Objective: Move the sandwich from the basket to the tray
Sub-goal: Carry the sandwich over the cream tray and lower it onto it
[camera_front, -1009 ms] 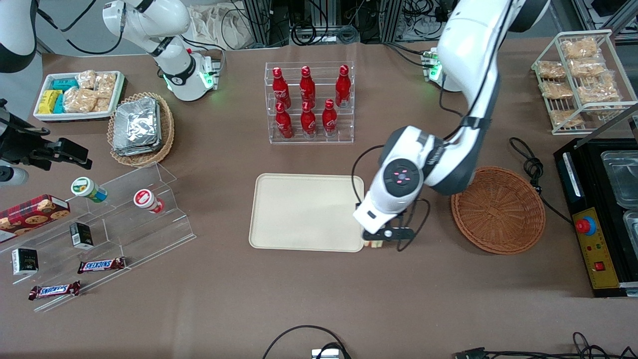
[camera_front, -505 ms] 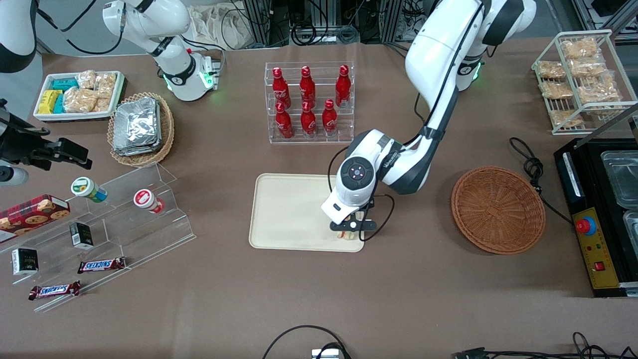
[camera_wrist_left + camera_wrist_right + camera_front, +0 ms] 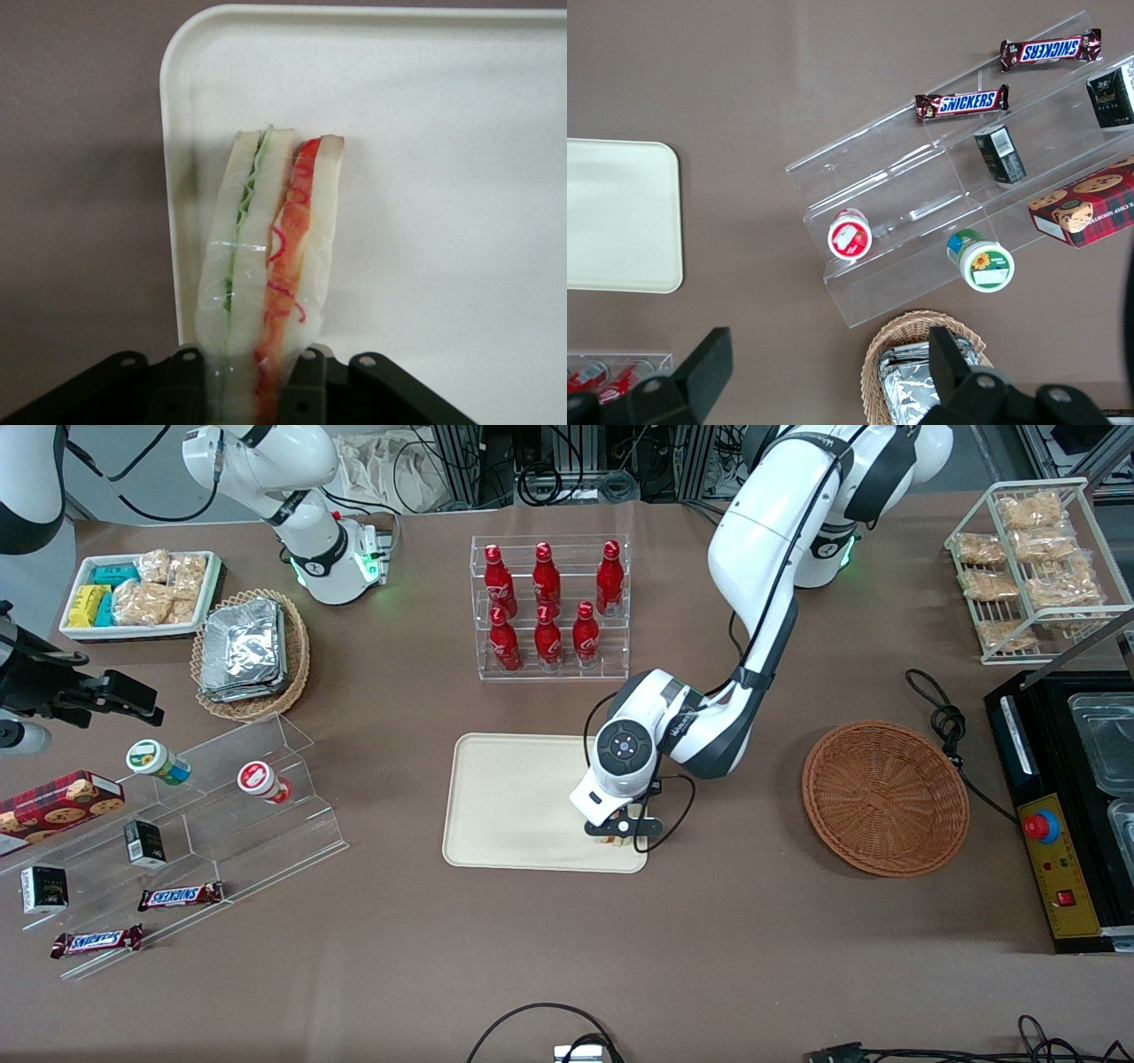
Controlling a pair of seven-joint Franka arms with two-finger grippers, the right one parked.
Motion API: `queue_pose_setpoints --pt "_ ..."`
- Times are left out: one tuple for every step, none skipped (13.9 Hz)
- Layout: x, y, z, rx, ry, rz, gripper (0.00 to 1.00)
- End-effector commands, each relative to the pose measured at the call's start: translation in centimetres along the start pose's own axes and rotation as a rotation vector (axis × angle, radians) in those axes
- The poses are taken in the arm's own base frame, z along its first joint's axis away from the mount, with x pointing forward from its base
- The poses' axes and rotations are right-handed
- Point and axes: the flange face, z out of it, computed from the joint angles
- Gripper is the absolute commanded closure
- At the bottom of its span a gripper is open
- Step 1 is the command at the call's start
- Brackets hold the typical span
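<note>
My left gripper hangs over the tray's corner nearest the basket and the front camera, shut on the sandwich. The wrapped wedge of white bread with green and orange-red filling points down from the gripper, its tip just above or touching the cream tray close to the rim. In the front view only a sliver of the sandwich shows under the wrist. The round brown wicker basket lies empty toward the working arm's end of the table.
A clear rack of red bottles stands farther from the front camera than the tray. A black machine and a wire shelf of bagged snacks sit past the basket. A clear stepped stand, a foil-packet basket and a white snack tray lie toward the parked arm's end.
The gripper carried the sandwich sideways from the bare table beside the tray to over the tray's corner. In the last half second it barely shifted.
</note>
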Motion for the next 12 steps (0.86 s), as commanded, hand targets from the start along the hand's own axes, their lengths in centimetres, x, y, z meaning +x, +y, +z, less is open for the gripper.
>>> queue_pose_setpoints --pt "0.1 0.2 -1.2 0.0 0.008 0.006 0.0" --pt "0.1 -0.1 -1.6 0.004 0.002 0.0 0.0" --pt "-0.3 -0.2 -2.7 0.011 -0.01 -0.012 0.0" --pt "-0.5 -0.6 -3.8 0.019 -0.025 -0.019 0.0" --pt "-0.5 -1.1 -5.4 0.015 -0.029 -0.027 0.0" --pt "0.0 -2.5 -6.9 0.015 -0.03 -0.043 0.0" --pt "-0.4 -3.7 -8.3 0.014 -0.032 -0.052 0.0" --pt "-1.3 -5.0 -9.7 0.007 -0.031 -0.057 0.0" --pt "-2.1 -6.8 -10.9 0.003 -0.03 -0.067 0.0" --pt "-3.0 -8.6 -11.9 0.001 -0.031 -0.081 0.0" --pt "-4.4 -9.9 -13.2 -0.002 -0.031 -0.075 0.0" --pt "-5.5 -11.6 -14.3 -0.011 -0.026 -0.05 0.0"
